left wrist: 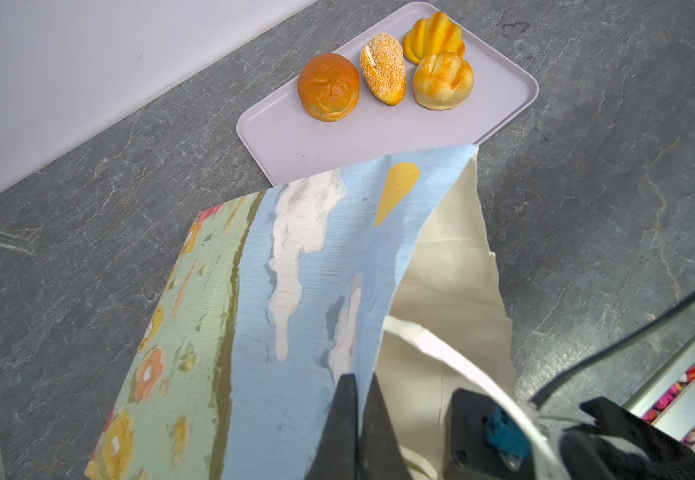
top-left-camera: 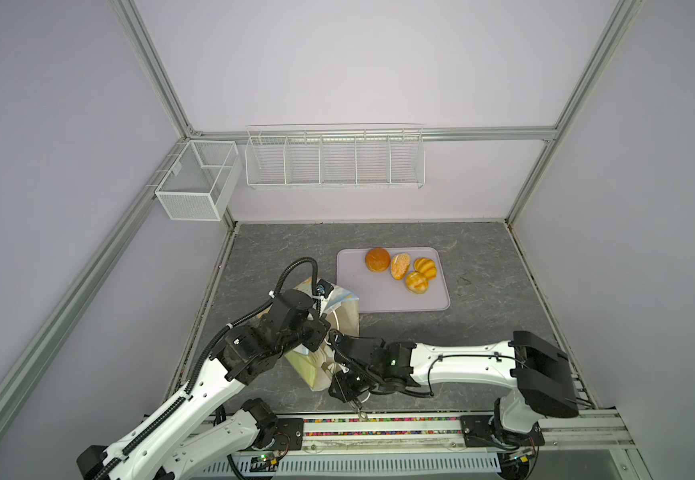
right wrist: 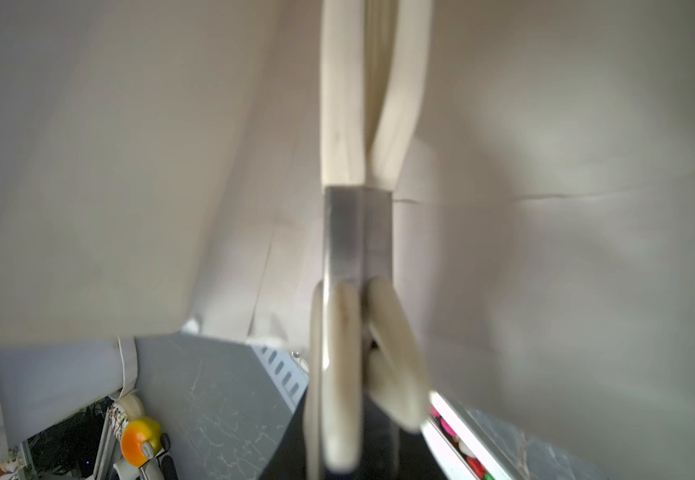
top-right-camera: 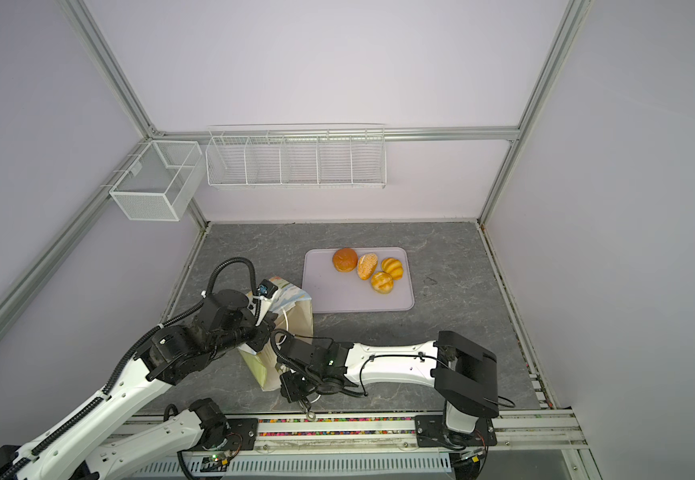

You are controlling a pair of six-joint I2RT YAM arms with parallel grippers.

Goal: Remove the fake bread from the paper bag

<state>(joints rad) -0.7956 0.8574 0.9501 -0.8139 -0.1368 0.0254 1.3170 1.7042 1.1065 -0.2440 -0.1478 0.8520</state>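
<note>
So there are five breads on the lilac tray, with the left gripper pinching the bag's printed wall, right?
No: the left wrist view shows four on the lilac tray: round bun, seeded roll, two striped rolls. The left gripper does pinch the paper bag's printed wall.

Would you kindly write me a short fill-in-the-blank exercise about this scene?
On the tray lie a round bun, a seeded roll and ____ striped rolls.
The left gripper pinches the rim of the paper bag, printed with white ____.
The right gripper is shut on a white cord ____.
Missing words: two; clouds; handle.
</note>
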